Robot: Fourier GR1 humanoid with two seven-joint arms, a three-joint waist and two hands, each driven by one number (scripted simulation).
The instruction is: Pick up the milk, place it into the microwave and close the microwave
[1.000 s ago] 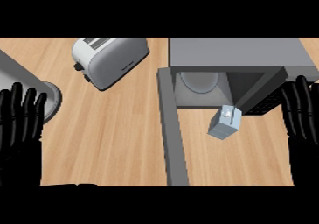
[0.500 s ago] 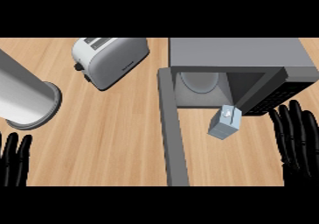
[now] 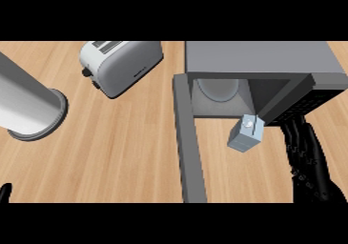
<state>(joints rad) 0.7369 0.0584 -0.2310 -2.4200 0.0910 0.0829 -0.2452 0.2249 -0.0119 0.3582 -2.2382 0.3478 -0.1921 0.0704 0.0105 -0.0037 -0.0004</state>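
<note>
Small pale-blue milk carton [image 3: 246,134] stands on the wooden counter [image 3: 127,157], just in front of the open grey microwave [image 3: 257,64], right of its swung-out door [image 3: 188,143]. Right hand [image 3: 310,164]: black, fingers straight, beside the carton, holding nothing. Left hand [image 3: 3,193]: only a tip at the lower-left edge, can't tell its state.

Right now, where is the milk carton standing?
In the head view, the milk carton stands on the counter at the right, just in front of the open microwave, between its door and the right hand.
</note>
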